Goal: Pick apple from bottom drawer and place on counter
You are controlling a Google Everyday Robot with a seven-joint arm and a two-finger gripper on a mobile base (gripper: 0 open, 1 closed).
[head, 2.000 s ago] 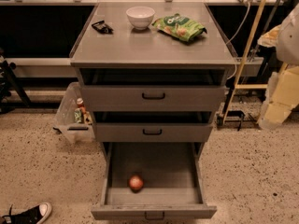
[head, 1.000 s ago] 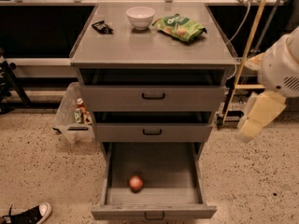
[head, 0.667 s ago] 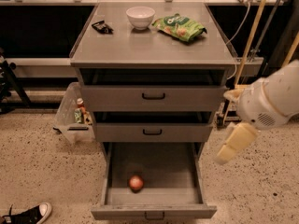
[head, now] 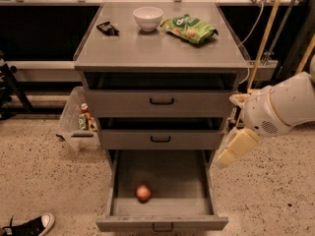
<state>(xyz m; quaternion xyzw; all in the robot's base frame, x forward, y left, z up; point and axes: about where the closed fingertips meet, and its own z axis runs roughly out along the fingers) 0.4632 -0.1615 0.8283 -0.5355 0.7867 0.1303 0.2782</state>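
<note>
The red apple (head: pixel 143 192) lies on the floor of the bottom drawer (head: pixel 162 223), left of centre and toward the front. That drawer is pulled fully out, with its black handle on the front panel. The grey counter (head: pixel 160 50) tops the cabinet. My gripper (head: pixel 236 148) hangs at the cabinet's right side, level with the middle drawer, above and to the right of the apple. It holds nothing that I can see. The white arm (head: pixel 278 109) reaches in behind it from the right edge.
On the counter stand a white bowl (head: pixel 148 17), a green snack bag (head: pixel 189 28) and a small black object (head: pixel 107 28). The two upper drawers (head: pixel 161 102) are slightly open. A clear bin of bottles (head: pixel 78 122) sits left of the cabinet. A sneaker (head: pixel 29 227) lies at the bottom left.
The arm and gripper have swung down and left from the right edge, closing in on the cabinet's right side. The apple and the drawers have not moved.
</note>
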